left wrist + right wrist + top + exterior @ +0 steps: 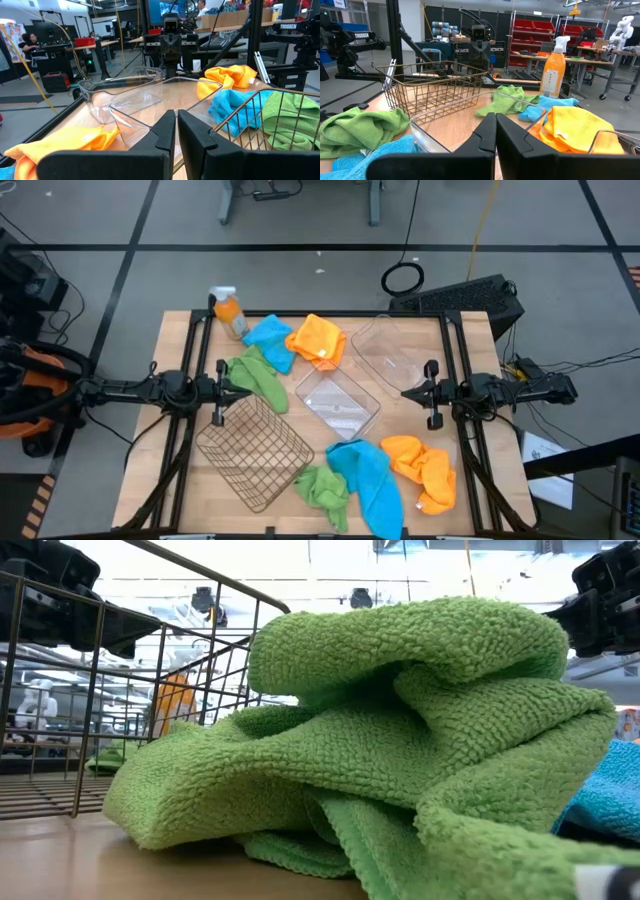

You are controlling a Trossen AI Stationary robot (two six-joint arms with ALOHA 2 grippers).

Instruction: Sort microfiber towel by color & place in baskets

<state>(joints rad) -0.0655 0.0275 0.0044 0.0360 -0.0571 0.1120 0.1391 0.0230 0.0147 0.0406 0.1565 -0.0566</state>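
Observation:
Three microfiber towels lie at the table's far side: a blue one (268,340), an orange one (318,340) and a green one (258,377). Three more lie at the near edge: green (322,490), blue (368,482) and orange (423,470). The dark wire basket (250,450) sits near left. One clear tub (338,402) stands at the middle and another (385,348) at the far right. My left gripper (244,393) hangs shut and level at the left, above the far green towel. My right gripper (405,393) hangs shut at the right, facing it.
An orange spray bottle (230,312) stands at the far left corner beside the blue towel. In the low view the near green towel (400,740) fills the foreground, with the wire basket (120,690) behind it. Bare wood shows along the left and right edges.

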